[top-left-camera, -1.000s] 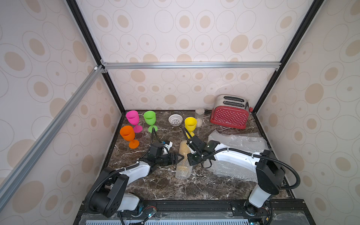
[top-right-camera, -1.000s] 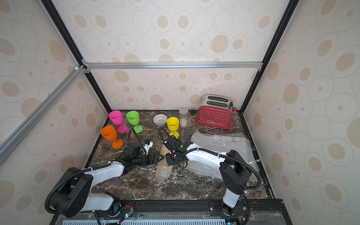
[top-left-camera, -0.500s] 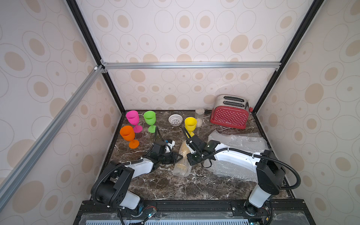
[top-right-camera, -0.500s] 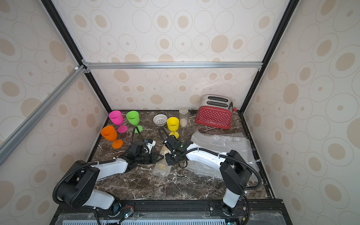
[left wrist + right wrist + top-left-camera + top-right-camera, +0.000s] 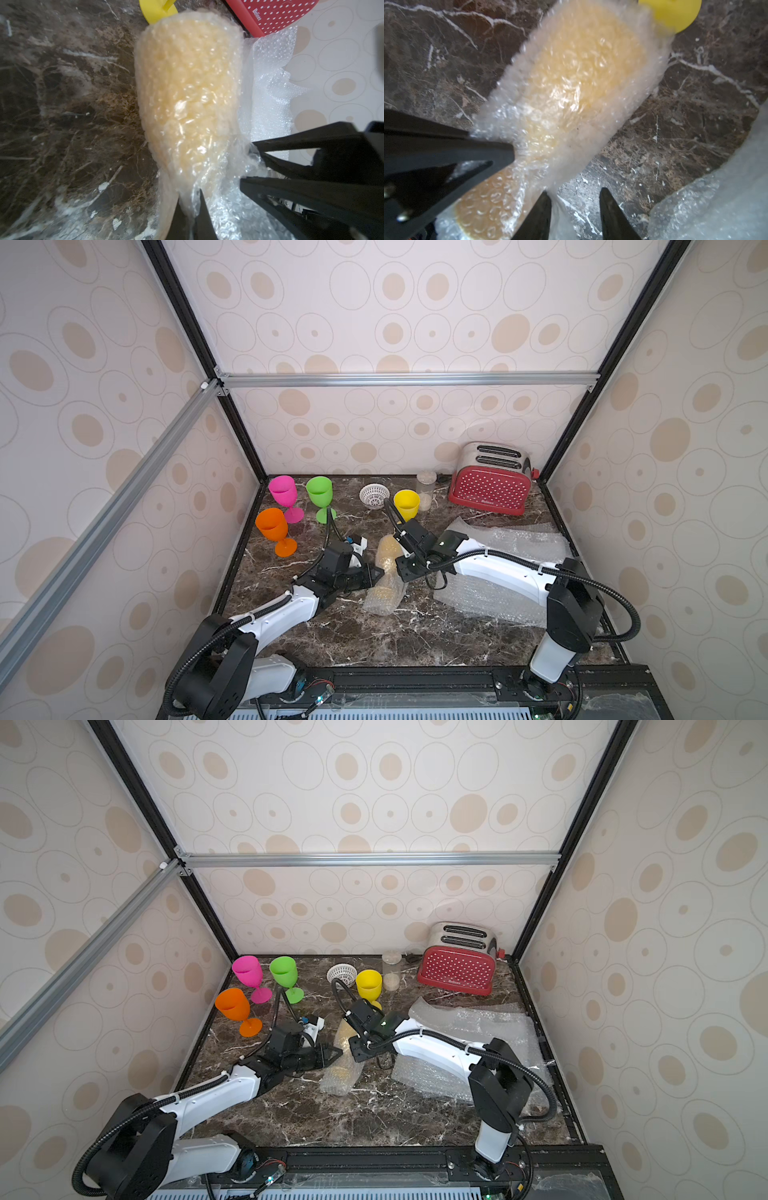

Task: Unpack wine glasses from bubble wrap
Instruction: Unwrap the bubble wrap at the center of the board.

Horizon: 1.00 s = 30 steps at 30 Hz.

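The amber goblet (image 5: 187, 83), rolled in bubble wrap (image 5: 236, 164), lies on the worktop (image 5: 374, 639) between both arms. My left claw (image 5: 191, 209) is pinched tight on loose wrap at the narrow end. My right claw (image 5: 575, 193) stands partly open and empty. I'd anchor with the left, take a free edge with the right, and peel slowly.

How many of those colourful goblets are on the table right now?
5. Pink goblet and green goblet stand back left, orange goblet just in front of them, yellow goblet mid-back, amber goblet lying centre, still inside bubble wrap. No others visible.
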Motion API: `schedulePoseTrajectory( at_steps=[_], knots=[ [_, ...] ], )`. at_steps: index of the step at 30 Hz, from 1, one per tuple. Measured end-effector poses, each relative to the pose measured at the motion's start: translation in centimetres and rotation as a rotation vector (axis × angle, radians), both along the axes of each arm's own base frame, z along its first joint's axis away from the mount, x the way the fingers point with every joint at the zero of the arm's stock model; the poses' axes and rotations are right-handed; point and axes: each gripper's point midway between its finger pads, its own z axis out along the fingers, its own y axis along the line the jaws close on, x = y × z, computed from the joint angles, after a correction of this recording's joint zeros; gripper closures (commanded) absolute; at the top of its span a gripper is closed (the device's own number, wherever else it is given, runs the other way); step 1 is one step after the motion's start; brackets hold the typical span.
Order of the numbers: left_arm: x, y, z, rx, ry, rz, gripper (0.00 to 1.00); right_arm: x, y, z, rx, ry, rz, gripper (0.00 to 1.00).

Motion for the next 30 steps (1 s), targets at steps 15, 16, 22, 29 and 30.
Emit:
schedulePoseTrajectory(
  at_steps=[15,16,22,29,30],
  knots=[
    [-0.6,0.3,-0.8,0.036,0.050,0.071,0.98,1.0,0.9,-2.1,-0.042,0.016,0.001,0.57],
    [-0.6,0.3,-0.8,0.036,0.051,0.071,0.97,1.1,0.7,-2.2,-0.053,0.012,-0.006,0.57],
    [-0.7,0.1,-0.8,0.035,0.052,0.070,0.98,1.9,0.0,-2.9,-0.113,-0.013,-0.038,0.58],
    [-0.7,0.1,-0.8,0.037,0.051,0.069,0.98,2.6,-0.3,-3.0,-0.138,-0.029,-0.058,0.59],
    [-0.7,0.1,-0.8,0.038,0.051,0.070,0.98,2.8,-0.3,-2.8,-0.137,-0.032,-0.061,0.59]
  ],
)
